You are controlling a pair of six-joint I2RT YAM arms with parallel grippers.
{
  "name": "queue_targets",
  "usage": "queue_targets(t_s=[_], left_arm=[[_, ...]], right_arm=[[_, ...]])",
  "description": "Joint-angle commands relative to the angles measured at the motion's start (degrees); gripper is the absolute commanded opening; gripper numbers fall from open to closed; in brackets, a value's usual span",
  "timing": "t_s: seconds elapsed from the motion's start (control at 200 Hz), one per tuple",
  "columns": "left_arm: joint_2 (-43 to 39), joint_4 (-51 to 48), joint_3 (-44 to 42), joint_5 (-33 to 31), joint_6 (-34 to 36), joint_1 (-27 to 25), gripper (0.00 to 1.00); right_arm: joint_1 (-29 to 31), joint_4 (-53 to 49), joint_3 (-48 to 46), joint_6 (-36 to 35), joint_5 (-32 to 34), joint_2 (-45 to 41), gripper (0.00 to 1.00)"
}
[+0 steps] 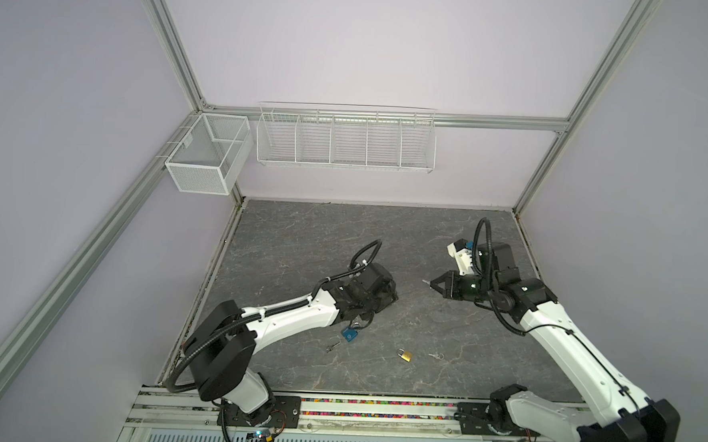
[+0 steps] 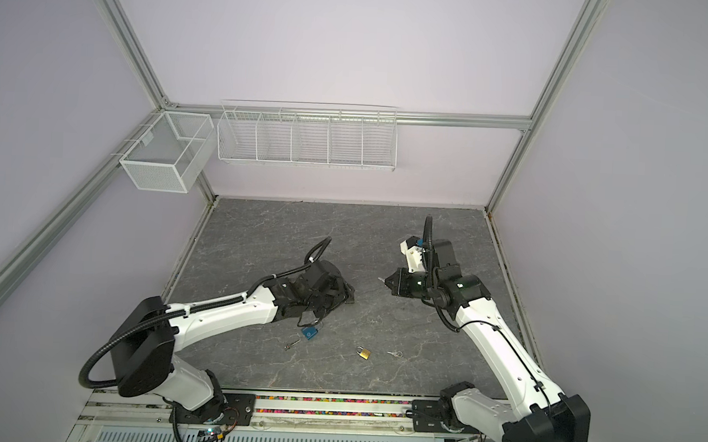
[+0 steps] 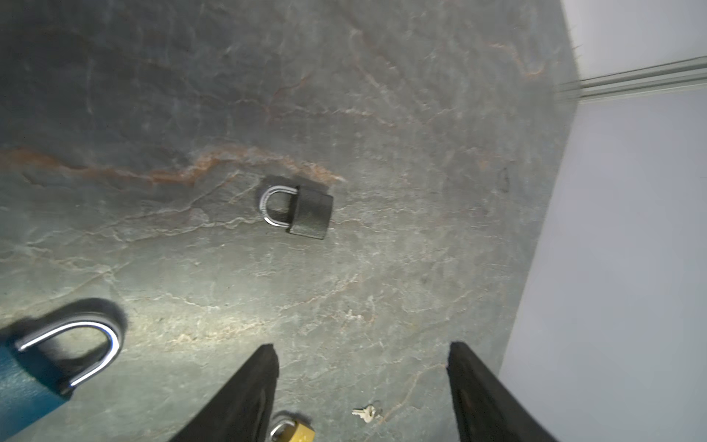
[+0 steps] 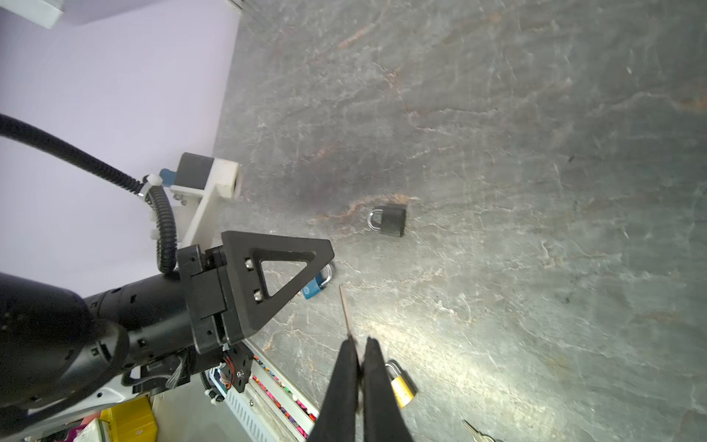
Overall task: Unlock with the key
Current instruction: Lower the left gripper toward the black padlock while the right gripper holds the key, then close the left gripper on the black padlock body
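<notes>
Got the right claw clamped shut on a thin silver key, blade poking out past the tips, up off the dark grey marbled desk. Same grip plain to see in both top views, aimed toward the middle of the desk.

Got the left claw spread wide with nothing in it, over the desk. Straight ahead of it in the left wrist view: a small black padlock with a steel shackle, lying flat, both shackle legs seated in the body by the look of it. Shows up in the right wrist view too, well apart from the held key and not touched by either claw.

Over by the left arm, a blue padlock flat on the desk, with a small loose key just beside it. Closer to the middle, a little brass padlock, and near that a second loose silver key, the two not touching. Can't pick out the black padlock in the top views, sorry.
</notes>
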Motion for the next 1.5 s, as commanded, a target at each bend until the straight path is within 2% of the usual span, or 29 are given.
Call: queue_targets(t_s=[0.0,0.36,0.735,0.91,1.269,1.494], left_arm=[[3.3,0.6,1.4,-1.9,-4.2,-0.1,0.71],[12.4,1.1,6.4,-3.2,-2.5,-0.1,0.71],[17.7,-1.0,11.6,-3.8,0.9,1.1,0.70],[19.9,-1.0,13.2,-2.1,2.4,2.2,0.70],[23.5,-6.2,19.4,-2.5,7.0,3.5,0.68],[26.8,-13.9,25.4,-2.5,12.2,3.5,0.65]], right_arm=[[-0.7,-1.4,-0.9,-0.8,1.1,1.1,0.06],[-4.9,-1.3,-2.3,-0.7,0.5,1.1,0.06],[-6.5,-1.3,-2.8,-1.1,0.0,0.5,0.06],[-7.0,-1.3,-2.9,-0.9,-0.3,0.6,0.06],[-7.9,-0.9,-3.2,-0.8,-1.0,0.6,0.06],[-8.9,0.1,-4.1,0.3,-3.2,0.6,0.06]])
